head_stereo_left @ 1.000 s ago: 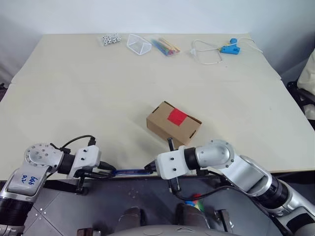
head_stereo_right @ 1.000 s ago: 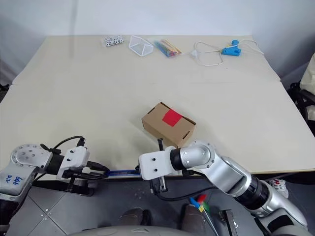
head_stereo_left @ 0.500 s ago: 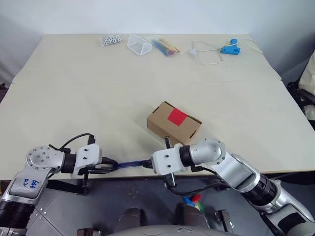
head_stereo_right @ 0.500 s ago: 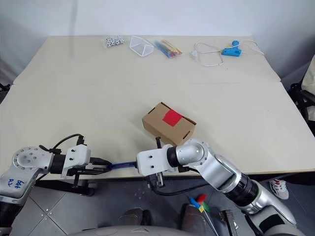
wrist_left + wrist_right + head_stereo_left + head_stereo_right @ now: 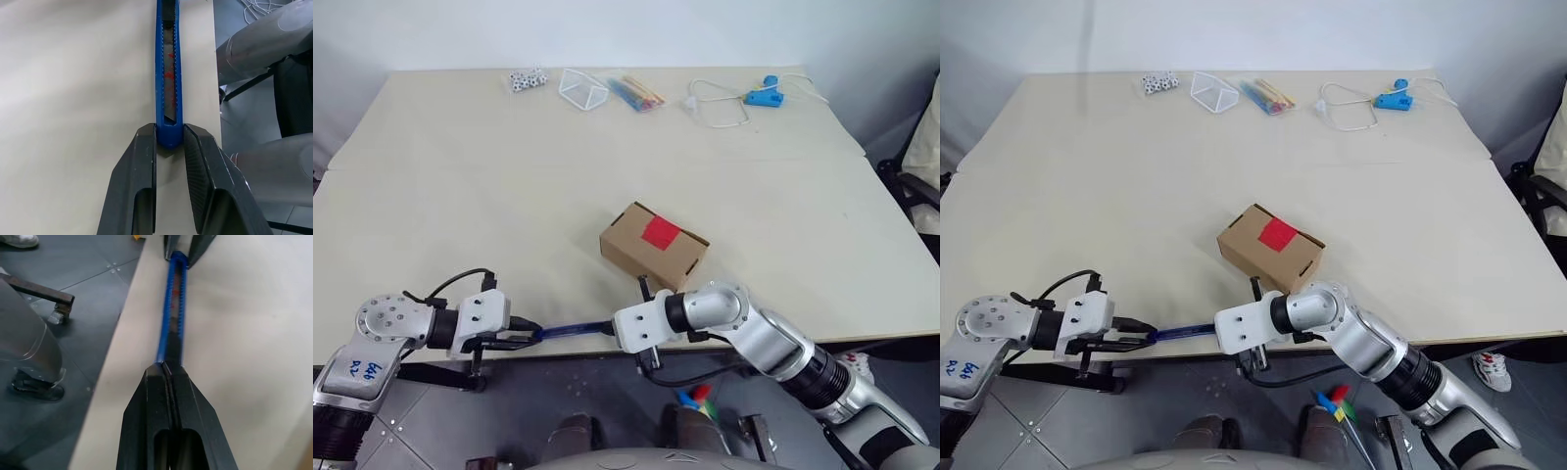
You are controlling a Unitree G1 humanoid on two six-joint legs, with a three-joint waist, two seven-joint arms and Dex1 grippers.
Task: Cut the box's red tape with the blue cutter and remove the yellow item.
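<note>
Both arms are silver-grey with white wrist housings and black cables. The left arm (image 5: 374,343) bears blue handwriting. Each gripper's fingers (image 5: 139,191) are black.

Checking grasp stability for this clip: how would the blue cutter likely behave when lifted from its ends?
The blue cutter spans straight between the left gripper and right gripper, so it is probably stiff. It looks slim, likely light. Its flat body seems unlikely to roll.

Yellow item hidden; box (image 5: 654,245) shut. Blue cutter (image 5: 174,313) tip hidden between right pincer (image 5: 169,369) fingers.
</note>
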